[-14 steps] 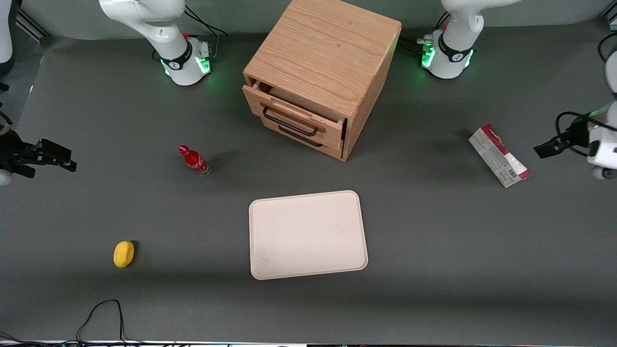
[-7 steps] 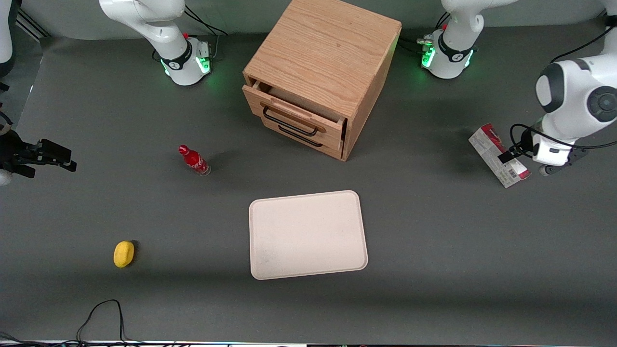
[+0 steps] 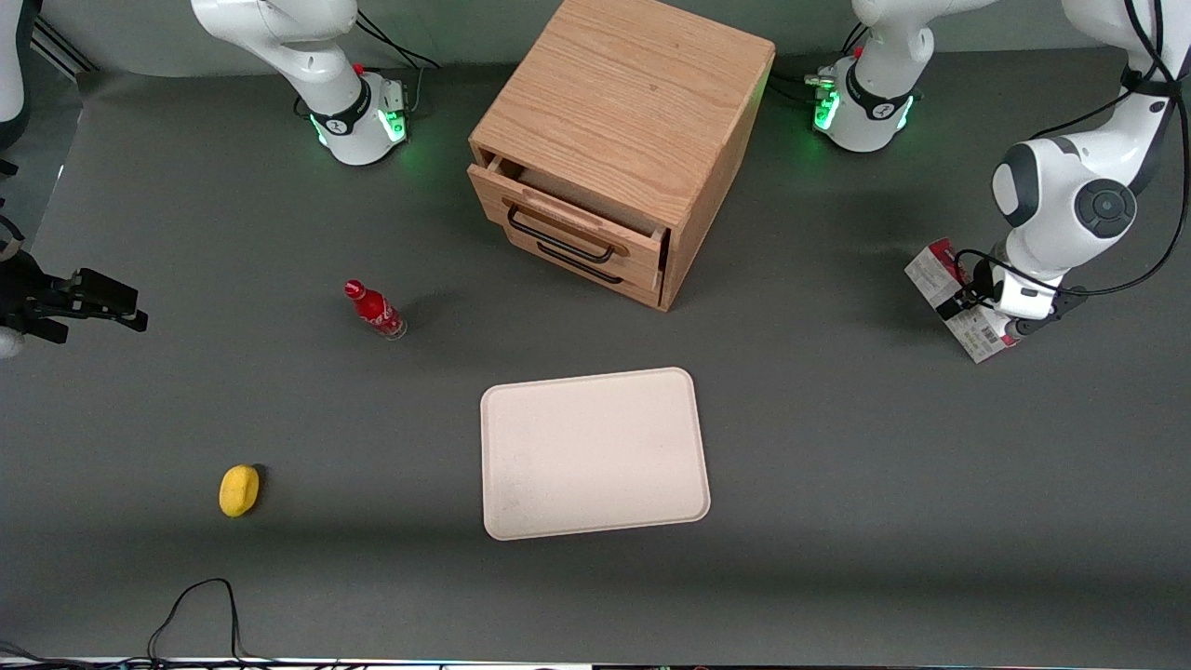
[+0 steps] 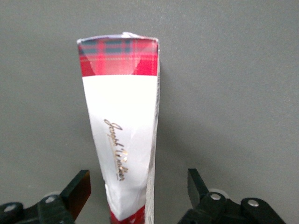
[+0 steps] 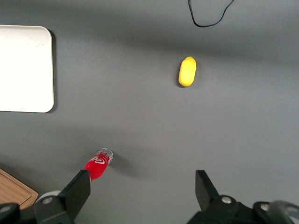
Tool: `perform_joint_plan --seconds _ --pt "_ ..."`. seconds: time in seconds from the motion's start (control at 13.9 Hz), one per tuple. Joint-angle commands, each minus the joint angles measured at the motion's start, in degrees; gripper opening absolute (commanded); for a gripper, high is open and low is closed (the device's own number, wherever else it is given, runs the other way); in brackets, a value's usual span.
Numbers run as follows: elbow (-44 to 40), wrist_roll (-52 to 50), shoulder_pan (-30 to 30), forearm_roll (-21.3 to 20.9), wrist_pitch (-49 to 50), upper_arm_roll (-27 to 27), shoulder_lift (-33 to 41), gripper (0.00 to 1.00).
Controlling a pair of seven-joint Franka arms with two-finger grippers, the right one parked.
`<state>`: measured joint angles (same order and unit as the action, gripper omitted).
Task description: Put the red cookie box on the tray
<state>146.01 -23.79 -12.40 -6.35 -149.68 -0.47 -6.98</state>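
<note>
Toward the working arm's end of the dark grey table (image 3: pixel 837 447), seen from the front, my gripper (image 3: pixel 986 302) hung directly over the long, thin red cookie box with its grey-white barcoded side (image 3: pixel 930 272). The carton lay flat on the table, its long axis running diagonally, one end farther from the front camera and the other nearer. My wrist covered its middle, so only the two ends showed. The flat, pale pinkish-beige rectangular tray with rounded corners (image 3: pixel 592 452) sat bare near the middle of the table, well apart from the box, nearer the front camera and toward the parked arm. The oak drawer cabinet (image 3: pixel 622 140) stood farther from the camera than the tray.

From my wrist camera, the box (image 4: pixel 122 126) ran lengthwise away from the lens, and my two black fingertips (image 4: pixel 79 189) stood wide open, one on each long side of it, touching neither. Nothing was in my grasp. I judged the grip axis already crossed the narrow width, so the coming move called for a straight descent and a squeeze. The near end of the carton was cut off, and I could not tell how high above it my fingers were.

From the parked arm's wrist, one end of the tray (image 5: pixel 23 70) showed; the box was out of sight.
</note>
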Motion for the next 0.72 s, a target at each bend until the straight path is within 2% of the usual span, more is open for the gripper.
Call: perform_joint_plan --seconds 0.0,0.07,0.57,0.65 --pt "0.24 0.67 -0.52 -0.95 -0.70 -0.23 0.30 0.21" --pt "0.15 0.59 -0.52 -0.95 -0.70 -0.23 0.30 0.00" --pt "-1.34 -0.29 -0.52 -0.95 0.96 -0.23 2.40 0.00" --pt "-2.48 -0.29 -0.34 -0.86 4.79 -0.41 4.41 0.00"
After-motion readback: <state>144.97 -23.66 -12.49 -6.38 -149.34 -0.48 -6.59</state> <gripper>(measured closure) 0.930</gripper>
